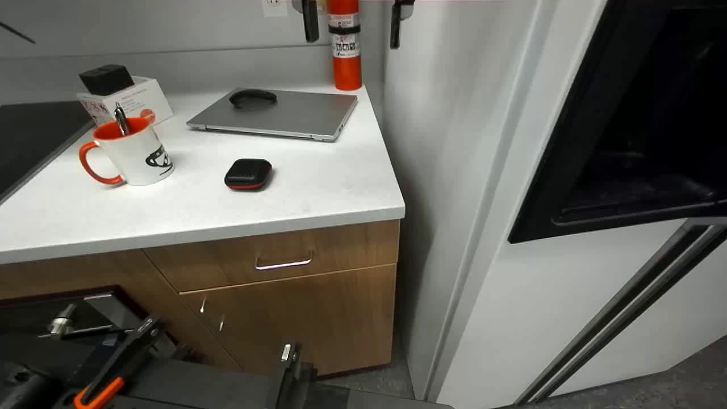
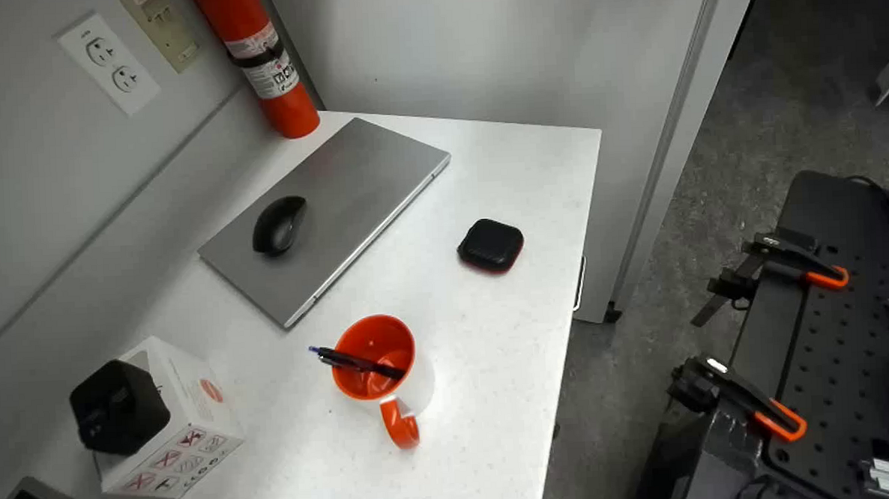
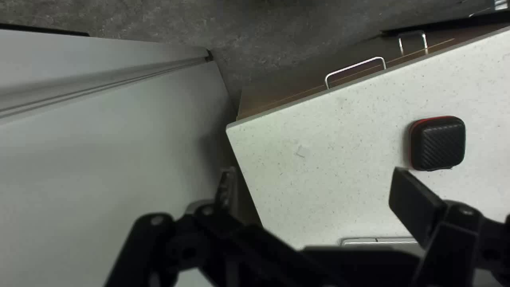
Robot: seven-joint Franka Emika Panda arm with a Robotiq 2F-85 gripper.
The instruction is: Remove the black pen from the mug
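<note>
The black pen stands leaning inside the mug in both exterior views (image 1: pixel 121 118) (image 2: pixel 356 362), its upper end sticking out past the rim. The white mug (image 1: pixel 136 156) with red-orange inside, rim and handle stands upright on the counter, and it also shows in an exterior view from above (image 2: pixel 423 385). My gripper (image 1: pixel 352 43) is open and empty, high near the counter's far end by the tall grey panel, well away from the mug. In the wrist view the fingers (image 3: pixel 314 171) are wide apart over bare countertop. Pen and mug are out of the wrist view.
A flat black case (image 1: pixel 248 174) (image 3: pixel 442 143) lies on the counter. A closed laptop (image 1: pixel 301 116) bears a black mouse (image 2: pixel 278 225). A white box (image 2: pixel 197 425) with a black object on top stands close to the mug. A red extinguisher (image 1: pixel 346 74) stands in the corner.
</note>
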